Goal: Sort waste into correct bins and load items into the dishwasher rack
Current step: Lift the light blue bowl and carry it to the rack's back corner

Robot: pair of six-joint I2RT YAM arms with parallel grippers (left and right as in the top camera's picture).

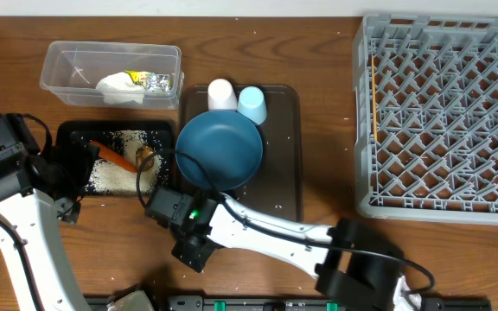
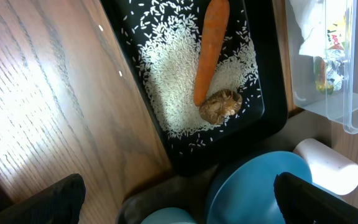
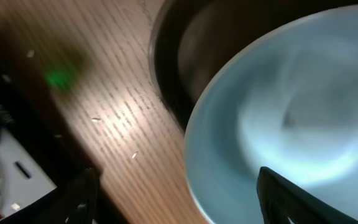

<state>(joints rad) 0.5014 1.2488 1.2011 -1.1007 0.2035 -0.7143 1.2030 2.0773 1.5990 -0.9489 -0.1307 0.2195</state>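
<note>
Clear tub (image 1: pixel 59 62): tissue (image 1: pixel 119 87), foil wrapper (image 1: pixel 151 81) | black tray (image 1: pixel 74 131): rice (image 1: pixel 109 176), carrot (image 1: pixel 114 155), brown lump (image 1: pixel 143 156) | carrot lies along tray's length, a little slanted, thin tip at the lump | left pincer (image 2: pixel 179 182) wide, empty, near black tray | right pincer (image 3: pixel 178 174) wide, over pale bowl (image 3: pixel 291 124) and worktop (image 1: pixel 318 52)

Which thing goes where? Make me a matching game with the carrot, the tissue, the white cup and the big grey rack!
Things:
1. carrot
2. crumpled tissue
3. white cup
4. dishwasher rack

Places:
A. in the clear tub
B. on the brown serving tray
C. in the black tray, on the rice
D. at the right end of the table

Pairs: 1-C, 2-A, 3-B, 4-D
</note>
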